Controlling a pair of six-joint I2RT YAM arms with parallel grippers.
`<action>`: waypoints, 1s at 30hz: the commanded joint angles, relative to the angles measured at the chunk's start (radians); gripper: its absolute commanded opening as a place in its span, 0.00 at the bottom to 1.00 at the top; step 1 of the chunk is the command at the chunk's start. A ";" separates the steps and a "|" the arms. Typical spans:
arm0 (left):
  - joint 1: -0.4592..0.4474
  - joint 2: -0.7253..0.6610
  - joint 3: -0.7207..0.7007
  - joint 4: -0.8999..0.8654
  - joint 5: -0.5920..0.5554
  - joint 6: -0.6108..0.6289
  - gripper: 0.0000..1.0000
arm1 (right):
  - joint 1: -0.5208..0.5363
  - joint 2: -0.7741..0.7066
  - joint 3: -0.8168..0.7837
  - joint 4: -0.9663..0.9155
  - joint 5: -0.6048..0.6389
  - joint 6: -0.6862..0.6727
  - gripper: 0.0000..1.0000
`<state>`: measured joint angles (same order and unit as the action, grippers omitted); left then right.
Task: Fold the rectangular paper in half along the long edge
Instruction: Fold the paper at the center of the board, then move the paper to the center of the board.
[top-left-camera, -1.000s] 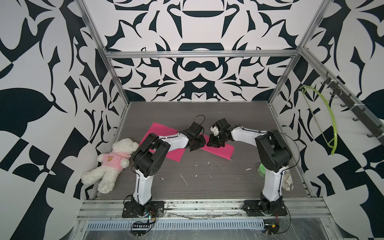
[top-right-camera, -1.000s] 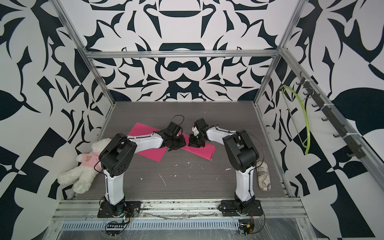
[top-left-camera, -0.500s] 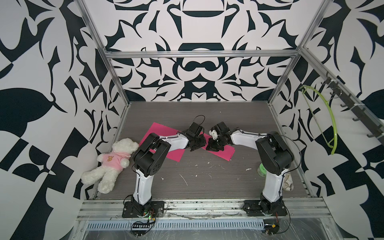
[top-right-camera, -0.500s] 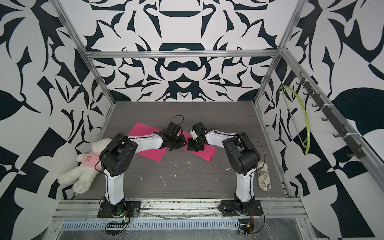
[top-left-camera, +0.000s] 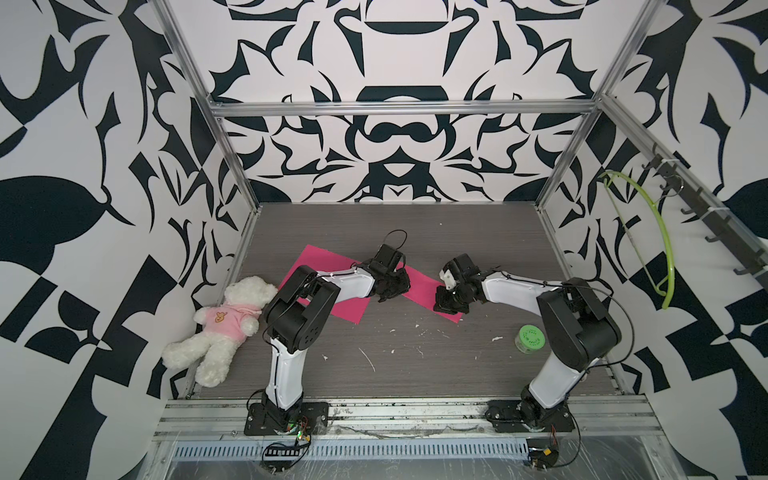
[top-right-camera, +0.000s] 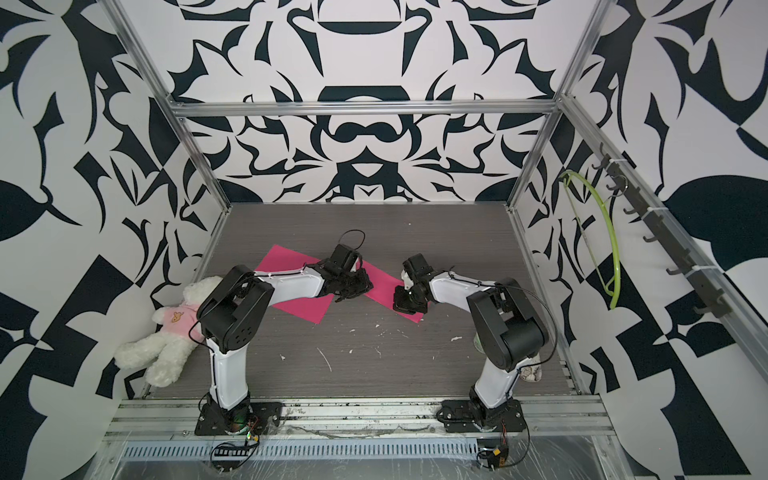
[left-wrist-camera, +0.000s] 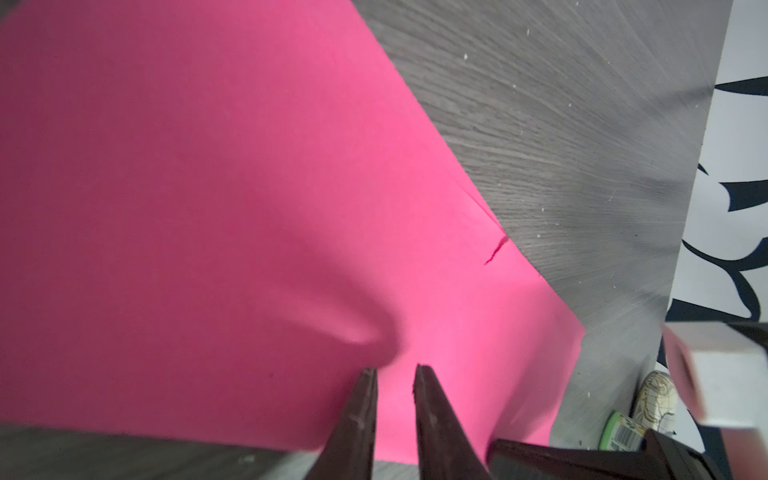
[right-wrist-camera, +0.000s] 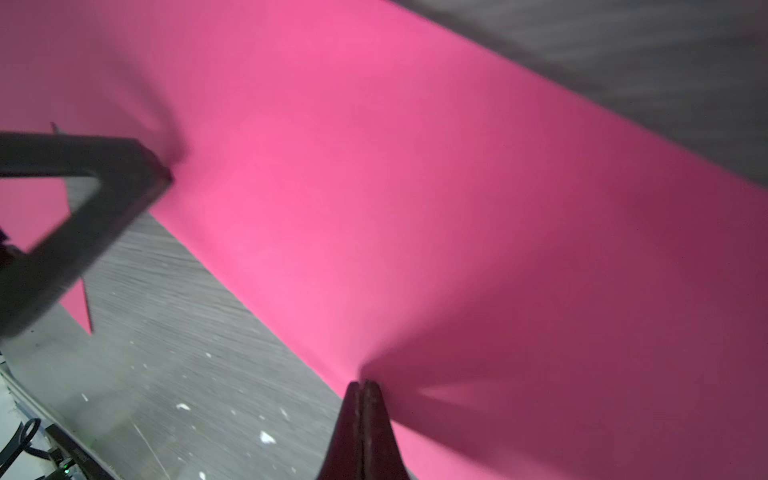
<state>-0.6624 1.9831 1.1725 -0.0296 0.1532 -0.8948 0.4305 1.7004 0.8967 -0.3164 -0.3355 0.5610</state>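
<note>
Pink rectangular paper (top-left-camera: 419, 289) lies, wide open at the left and folded over into a narrower strip towards the right, on the grey wood-grain surface (top-left-camera: 415, 365), slanting from upper left to lower right across the middle of both top views. The strip is already folded over, and the right pincer is sliding along its edge to press the crease.

The left pincer (top-left-camera: 390, 291) sits low over the sheet's middle. In the left wrist view its tips (left-wrist-camera: 395, 372) stand a narrow gap apart on the paper, gripping nothing, and a slight ripple rises just ahead of them.

The right pincer (top-left-camera: 446, 301) is at the sheet's lower-right end. In the right wrist view its jaws are pressed fully together right at the paper's long edge (right-wrist-camera: 362, 384). Whether the edge is caught between them I cannot tell.

By my judgement, the crease must next be pressed down along this edge to the strip's right end.

One container shows: a small round tub with a green lid (top-left-camera: 531, 338), at the right of the surface beside the right arm. The lid is on, so its contents are hidden.
</note>
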 joint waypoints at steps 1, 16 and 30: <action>0.030 0.031 -0.052 -0.128 -0.073 0.022 0.22 | -0.023 -0.050 -0.047 -0.095 0.045 -0.026 0.02; 0.040 0.030 -0.049 -0.127 -0.062 0.030 0.22 | -0.150 -0.218 -0.139 -0.244 0.111 -0.083 0.00; 0.111 0.223 0.292 -0.258 -0.026 0.116 0.26 | -0.064 -0.327 -0.030 -0.201 0.108 -0.098 0.15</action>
<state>-0.5877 2.1246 1.4231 -0.1574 0.1558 -0.8211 0.3473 1.3983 0.8371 -0.5213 -0.2420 0.4686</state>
